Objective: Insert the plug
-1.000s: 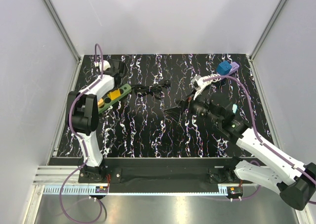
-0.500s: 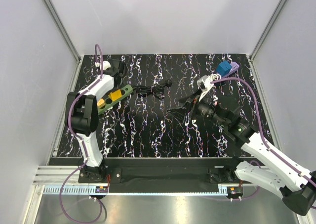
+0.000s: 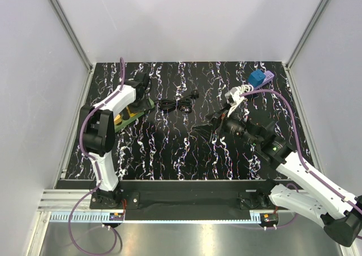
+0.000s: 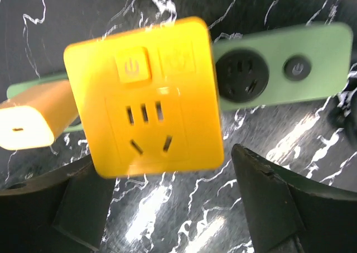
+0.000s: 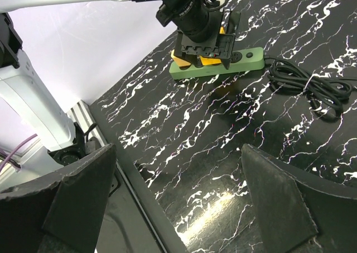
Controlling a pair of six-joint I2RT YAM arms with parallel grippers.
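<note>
**Yellow plug on the strip, left tool spread around it**

The yellow plug (image 4: 148,96) sits on the green power strip (image 4: 290,57) at the far left of the worktop (image 3: 169,148). It is directly under the left tool (image 4: 167,177), whose fingers stand apart on either side of it, one with a visible gap. The strip's long axis runs parallel to the fingers' spread. The plug looks seated, though blur leaves that uncertain. The right tool (image 5: 178,149) hangs wide apart and empty over mid-worktop, well away, so the left arm is nearer.
</note>
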